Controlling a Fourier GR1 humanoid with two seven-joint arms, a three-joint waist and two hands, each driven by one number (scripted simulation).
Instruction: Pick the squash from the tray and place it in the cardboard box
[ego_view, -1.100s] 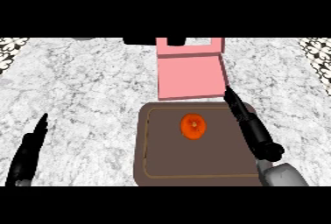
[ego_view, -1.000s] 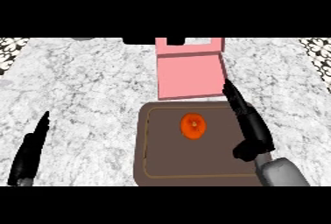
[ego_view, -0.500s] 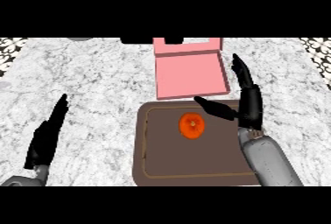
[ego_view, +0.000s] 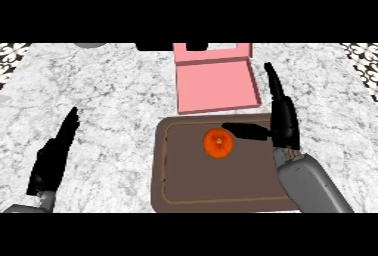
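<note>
You are looking down on a grey-white marbled counter (ego_view: 111, 100). Near the middle sits a dark brown rectangular tray (ego_view: 184, 190), and the round orange squash (ego_view: 218, 143) lies inside it, toward its far end. Just beyond the tray's far edge lies the pink cardboard box (ego_view: 216, 85), flaps spread. Your right hand (ego_view: 284, 120) hovers over the tray's right side, fingers straight and released, thumb stretched toward the squash, grasping nothing. Your left hand (ego_view: 53, 157) rests released, well left of the tray
</note>
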